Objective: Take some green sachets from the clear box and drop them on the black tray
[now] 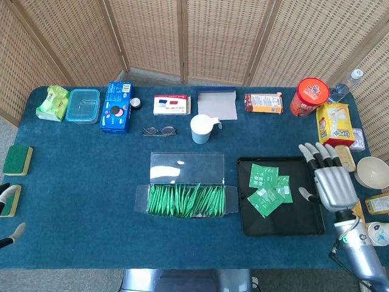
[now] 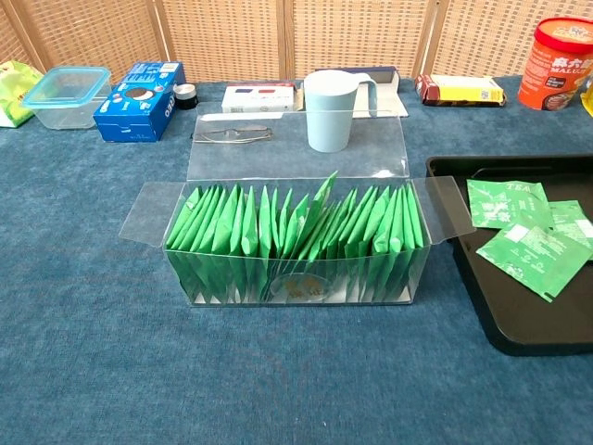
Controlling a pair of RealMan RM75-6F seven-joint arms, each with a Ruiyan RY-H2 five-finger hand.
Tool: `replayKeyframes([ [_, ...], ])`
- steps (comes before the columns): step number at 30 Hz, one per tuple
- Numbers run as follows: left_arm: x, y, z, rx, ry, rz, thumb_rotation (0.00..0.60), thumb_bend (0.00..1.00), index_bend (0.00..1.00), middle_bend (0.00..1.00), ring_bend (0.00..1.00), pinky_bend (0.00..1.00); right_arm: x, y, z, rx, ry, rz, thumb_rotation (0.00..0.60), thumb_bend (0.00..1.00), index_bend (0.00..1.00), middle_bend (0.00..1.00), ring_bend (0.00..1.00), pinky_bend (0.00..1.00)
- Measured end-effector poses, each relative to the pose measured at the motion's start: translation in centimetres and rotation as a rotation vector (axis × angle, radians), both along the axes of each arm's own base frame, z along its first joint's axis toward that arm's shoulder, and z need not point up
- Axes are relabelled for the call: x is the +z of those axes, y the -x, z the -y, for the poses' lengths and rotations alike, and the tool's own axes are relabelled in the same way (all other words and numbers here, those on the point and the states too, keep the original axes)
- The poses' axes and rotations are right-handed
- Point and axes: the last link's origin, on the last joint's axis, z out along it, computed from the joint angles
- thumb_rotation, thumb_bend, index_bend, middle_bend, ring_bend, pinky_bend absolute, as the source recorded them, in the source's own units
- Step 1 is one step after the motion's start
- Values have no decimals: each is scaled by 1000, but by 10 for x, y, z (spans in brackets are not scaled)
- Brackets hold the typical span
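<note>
Three green sachets (image 1: 266,187) lie on the black tray (image 1: 279,222), just left of the right hand (image 1: 333,185), which is empty with fingers spread. The drop looks finished. Next, the hand must reach further left to the clear box (image 1: 186,199) for more.

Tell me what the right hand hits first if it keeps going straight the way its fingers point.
Probably the yellow snack bag or the red tub beside it: the right hand, open, points toward the table's far edge, just right of the black tray. Its height is unclear, so it may pass above.
</note>
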Motion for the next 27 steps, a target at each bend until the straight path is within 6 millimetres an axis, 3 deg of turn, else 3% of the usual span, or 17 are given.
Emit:
replayKeyframes([
  [8, -14, 8, 7, 42, 62, -18, 600, 238, 116, 109, 37, 236, -10, 19, -36, -109, 54, 6, 600, 215, 0, 39, 0, 41],
  [15, -13, 13, 14, 66, 52, -11, 600, 239, 116, 109, 36, 236, -17, 28, -62, -172, 95, 11, 600, 214, 0, 39, 0, 41],
  [27, -12, 2, 13, 31, 34, 16, 600, 239, 116, 109, 40, 236, -15, 31, -73, -173, 113, 59, 600, 214, 0, 39, 0, 41],
])
